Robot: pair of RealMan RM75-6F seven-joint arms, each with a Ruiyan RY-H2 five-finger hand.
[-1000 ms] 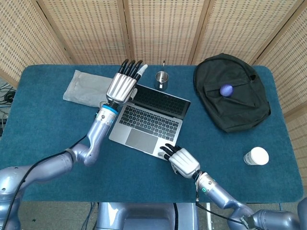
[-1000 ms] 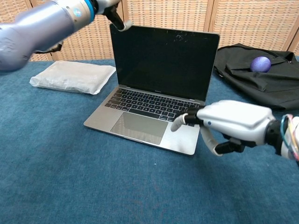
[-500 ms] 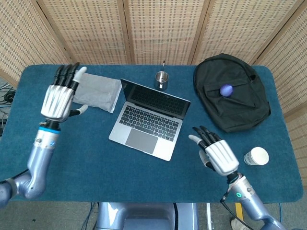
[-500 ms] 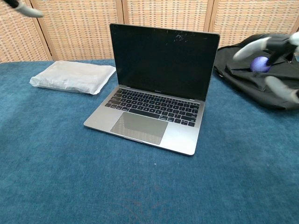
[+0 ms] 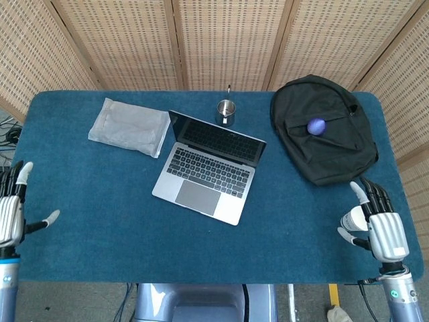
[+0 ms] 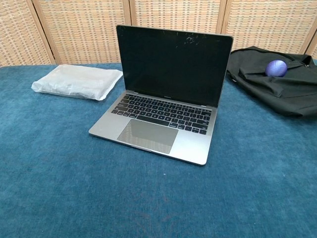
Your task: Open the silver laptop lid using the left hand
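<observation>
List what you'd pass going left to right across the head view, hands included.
left hand → white padded pouch → silver laptop → black backpack → right hand. The metal cup and the paper cup are left out since they overlap others in the order.

Head view overhead, whole table [image 5: 80, 194], chest view low, probably nearer, shared laptop [image 6: 163, 99]

Lab-like test setup: blue-clothed table [image 5: 87, 194], woven screens [image 5: 221, 40] behind (no furniture).
</observation>
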